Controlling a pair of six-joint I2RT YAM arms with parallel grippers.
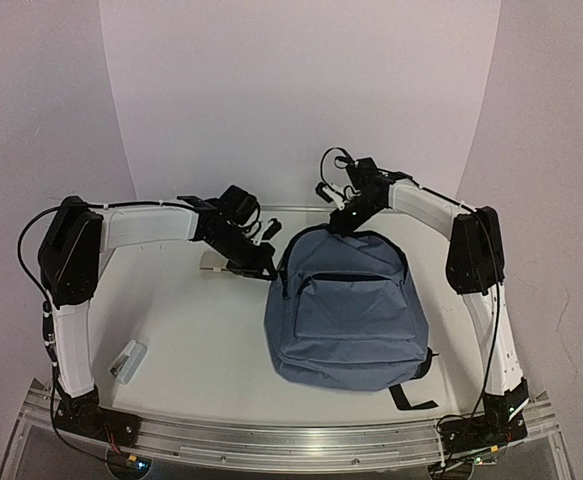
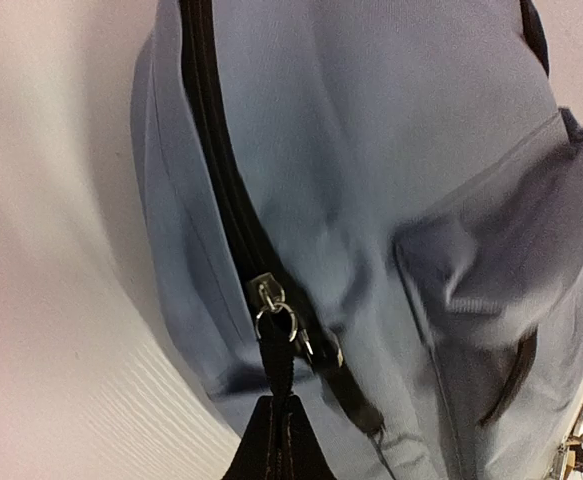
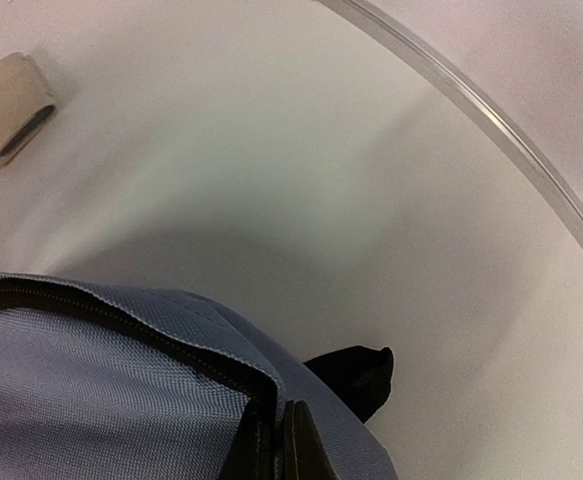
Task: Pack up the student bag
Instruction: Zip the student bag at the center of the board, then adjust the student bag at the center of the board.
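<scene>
The left gripper (image 2: 276, 432) had its fingers pressed together on the black zipper pull (image 2: 274, 365), which hung from the metal slider (image 2: 267, 293) on the main zipper. In the top view this gripper sat at the upper-left corner of the student bag (image 1: 346, 310), touching it. The bag lay flat on the white table (image 1: 201, 330), front pocket up, right of centre, with its straps toward the near edge. The right gripper (image 3: 277, 440) was at the bag's far top edge, its fingers closed tight on the fabric rim beside the zipper, just next to the black carry handle (image 3: 356, 378). A small white object (image 1: 126, 361) lay well apart, near the left arm's base.
</scene>
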